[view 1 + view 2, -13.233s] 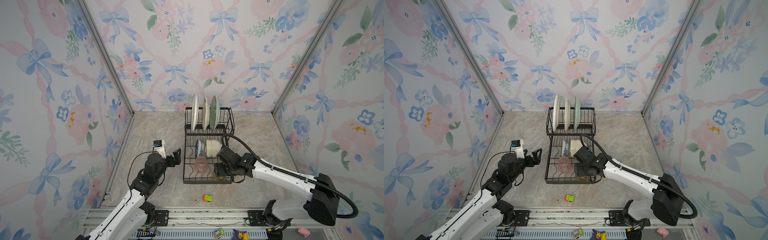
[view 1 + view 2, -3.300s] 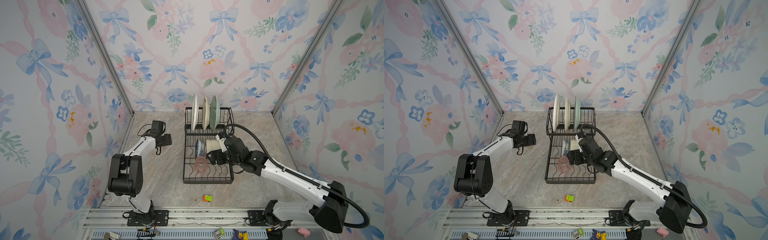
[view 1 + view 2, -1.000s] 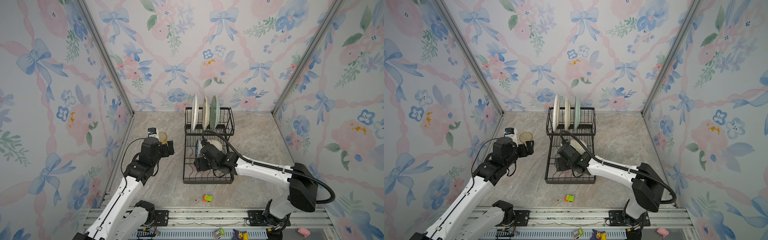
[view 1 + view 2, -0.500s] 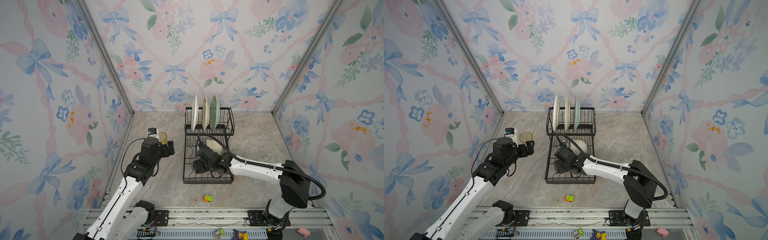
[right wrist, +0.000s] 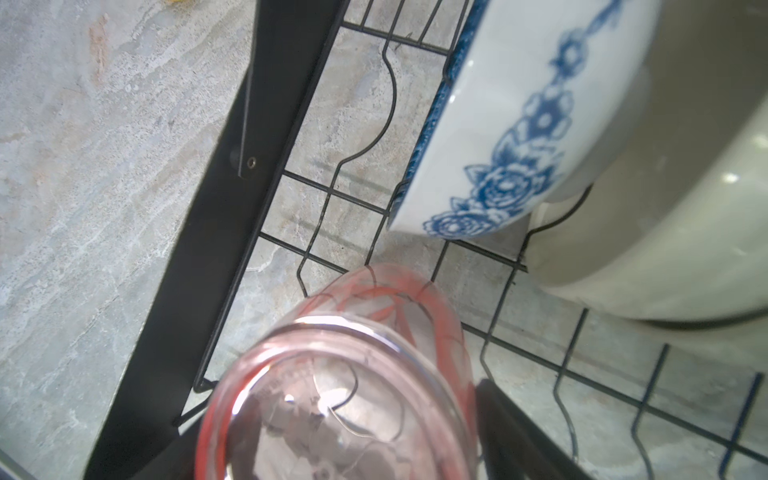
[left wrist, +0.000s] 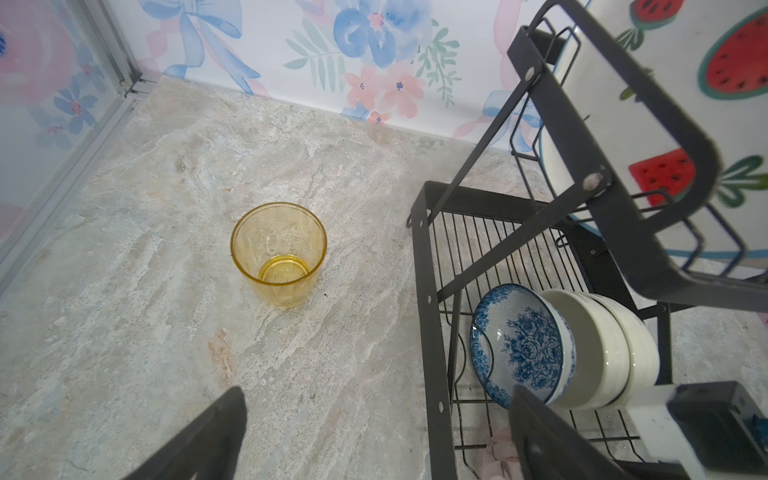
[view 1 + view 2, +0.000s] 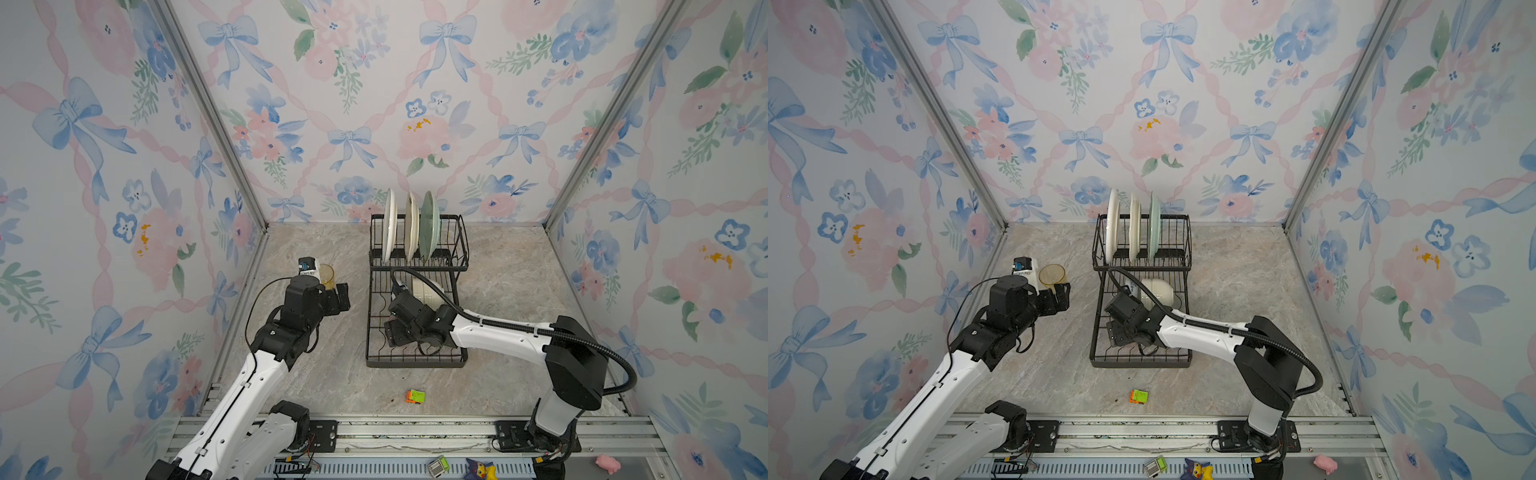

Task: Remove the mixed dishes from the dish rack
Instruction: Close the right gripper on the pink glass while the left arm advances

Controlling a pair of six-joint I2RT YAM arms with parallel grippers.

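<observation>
The black wire dish rack (image 7: 415, 362) (image 7: 1142, 365) stands mid-table. Three plates stand upright in its upper basket: watermelon (image 7: 390, 224) (image 6: 665, 104), cream (image 7: 411, 224) and pale green (image 7: 429, 224). In the lower tray the blue-patterned bowl (image 6: 519, 345) (image 5: 519, 124) leans against the white bowl (image 7: 428, 291) (image 5: 665, 208). The pink tumbler (image 5: 353, 395) lies there between the jaws of my right gripper (image 7: 392, 332) (image 5: 340, 436); contact is unclear. The amber tumbler (image 7: 327, 276) (image 6: 278, 253) stands upright on the table left of the rack. My left gripper (image 7: 337, 297) (image 6: 380, 419) hovers open just short of it.
A small orange-green toy block (image 7: 415, 396) (image 7: 1138, 396) lies on the marble table in front of the rack. Floral walls close in the left, back and right sides. A metal rail with the arm bases (image 7: 515, 434) runs along the front.
My right gripper has slid well left and a little down in the lower tray, over the pink tumbler, with its jaws narrowing. The left arm has moved a little back and up, and the amber tumbler has gone from the lower tray to the table left of the rack.
</observation>
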